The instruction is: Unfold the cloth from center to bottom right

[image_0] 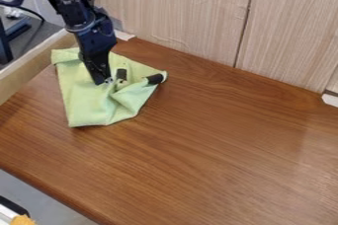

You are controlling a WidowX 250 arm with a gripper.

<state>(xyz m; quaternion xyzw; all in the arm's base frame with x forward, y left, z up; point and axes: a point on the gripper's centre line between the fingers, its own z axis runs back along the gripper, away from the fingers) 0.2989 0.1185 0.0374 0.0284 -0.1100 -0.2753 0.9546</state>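
The green cloth lies partly folded at the left of the worktop. Pinch only the loose upper layer at its central folds, lift slightly, then draw toward bottom right. The hand is at the cloth's centre; its opening cannot be determined.

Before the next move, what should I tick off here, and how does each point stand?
1. Cloth resting on the wooden table: ok.
2. Gripper down at the cloth's upper part: ok.
3. Cloth securely gripped: cannot tell.
4. Cloth fully spread: not ok, folds bunch up just below and right of the gripper.
5. Only the intended layer ready to be pulled: cannot tell.
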